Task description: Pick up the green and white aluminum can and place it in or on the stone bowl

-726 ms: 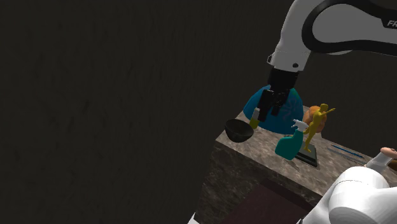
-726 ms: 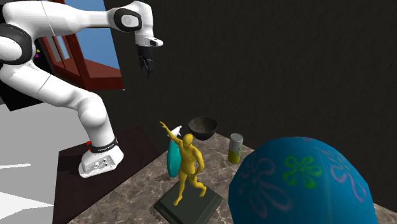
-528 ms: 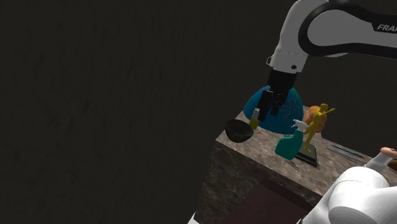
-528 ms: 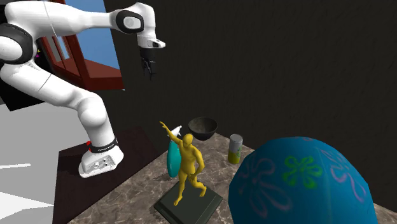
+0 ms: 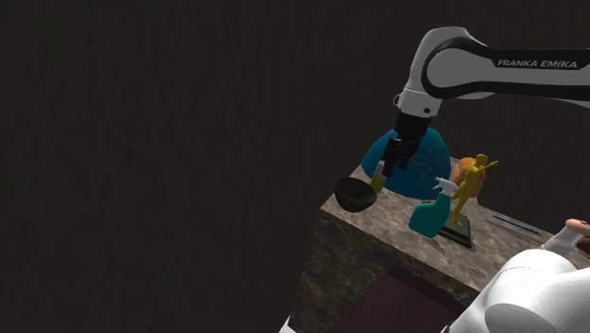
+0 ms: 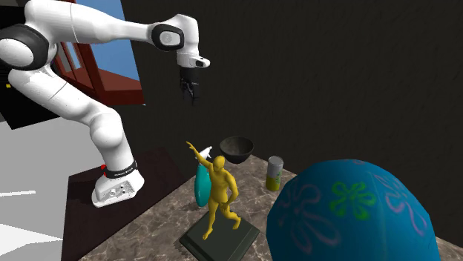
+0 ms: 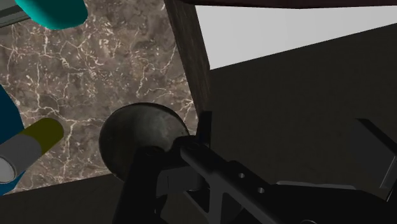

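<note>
Arm extended farther out, reaching nearer over the bowl

Clutter on a marble table against a dark wall.
A yellow figurine stands upright on a dark base, with a teal spray bottle just beside it. A big blue dome with flower patterns sits at the second exterior view's lower right. In the shoulder view something orange shows behind the figurine. A red-brown frame stands beyond the table.
</note>
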{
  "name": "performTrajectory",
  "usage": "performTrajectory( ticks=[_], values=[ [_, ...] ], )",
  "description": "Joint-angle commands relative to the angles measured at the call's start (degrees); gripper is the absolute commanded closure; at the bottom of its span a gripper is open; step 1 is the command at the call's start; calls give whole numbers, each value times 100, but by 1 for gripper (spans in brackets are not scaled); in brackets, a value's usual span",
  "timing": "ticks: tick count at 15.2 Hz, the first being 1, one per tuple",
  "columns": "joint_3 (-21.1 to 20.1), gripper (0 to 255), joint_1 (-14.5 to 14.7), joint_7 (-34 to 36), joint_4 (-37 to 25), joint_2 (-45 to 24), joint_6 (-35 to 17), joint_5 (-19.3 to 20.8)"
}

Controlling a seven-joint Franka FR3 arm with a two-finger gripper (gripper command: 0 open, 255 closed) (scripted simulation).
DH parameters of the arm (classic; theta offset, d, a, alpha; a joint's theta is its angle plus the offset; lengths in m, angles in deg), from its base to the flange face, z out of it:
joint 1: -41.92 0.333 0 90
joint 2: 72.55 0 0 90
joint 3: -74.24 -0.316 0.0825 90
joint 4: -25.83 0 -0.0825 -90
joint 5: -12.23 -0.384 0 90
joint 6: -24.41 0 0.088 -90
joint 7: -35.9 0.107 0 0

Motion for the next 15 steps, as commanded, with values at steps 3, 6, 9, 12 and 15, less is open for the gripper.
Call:
performTrajectory(
  ticks=[3, 6, 9, 12, 15],
  values=[
    [421, 0, -141, -538, -90, -468, -441, 223],
    [714, 0, -217, -917, -253, -909, -765, 312],
    [996, 0, -280, -1304, -481, -1397, -1069, 337],
    [1267, 0, -332, -1706, -774, -1929, -1344, 289],
    [1514, 0, -388, -2129, -1133, -2503, -1581, 159]
  ],
)
